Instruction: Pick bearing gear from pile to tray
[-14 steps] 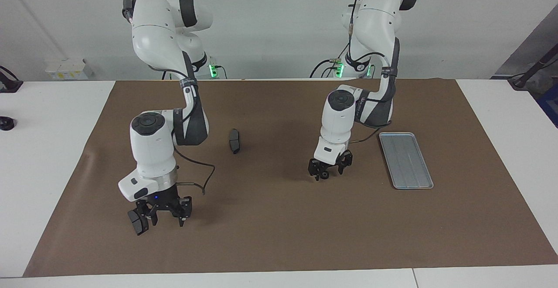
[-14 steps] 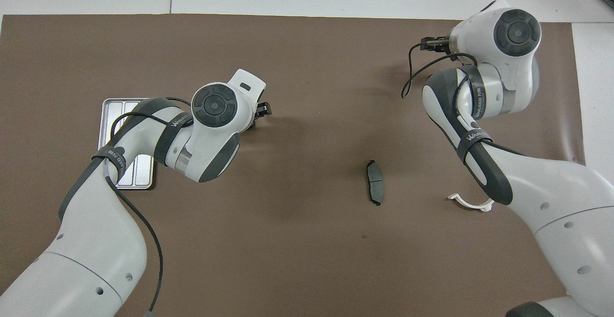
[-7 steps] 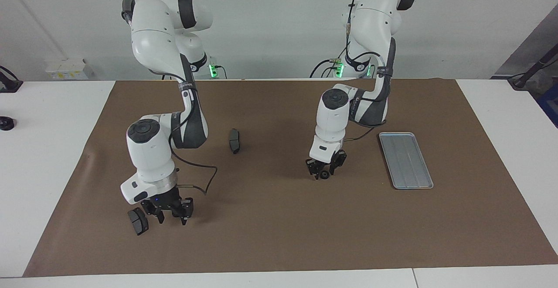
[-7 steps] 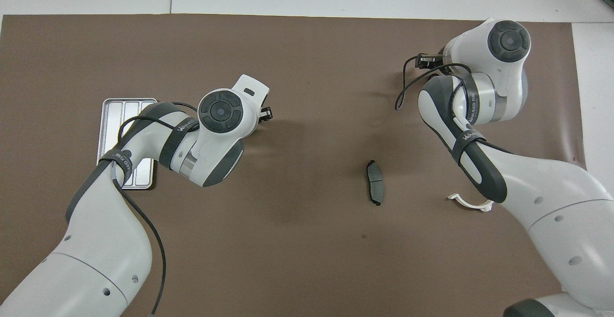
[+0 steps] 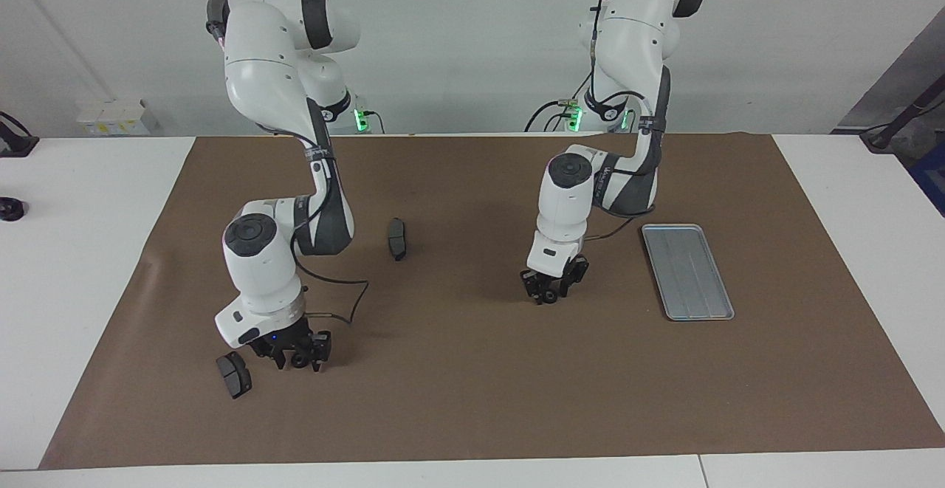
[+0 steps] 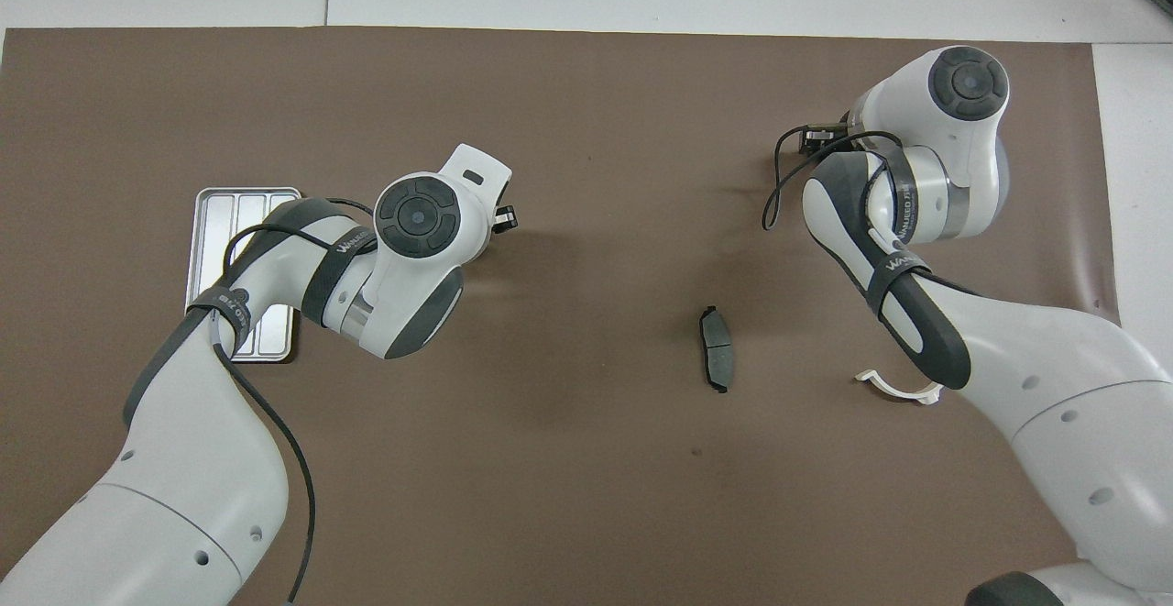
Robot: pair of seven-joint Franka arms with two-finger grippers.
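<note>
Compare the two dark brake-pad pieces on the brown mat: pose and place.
The pad beside the right gripper, call it the outer pad, lies farther from the robots than the middle pad. The outer pad has a gripper low beside it; the middle pad lies alone between the arms. Both are dark grey and rest on the mat.

White arms (image 5: 280, 89); grey joints; black cables.

Even, bright overhead light; both views sharp. Soft, short shadows pool on the matte brown table mat (image 5: 472, 399) under each arm. Mild sheen on the grooved silver-grey metal tray (image 5: 687, 272).
</note>
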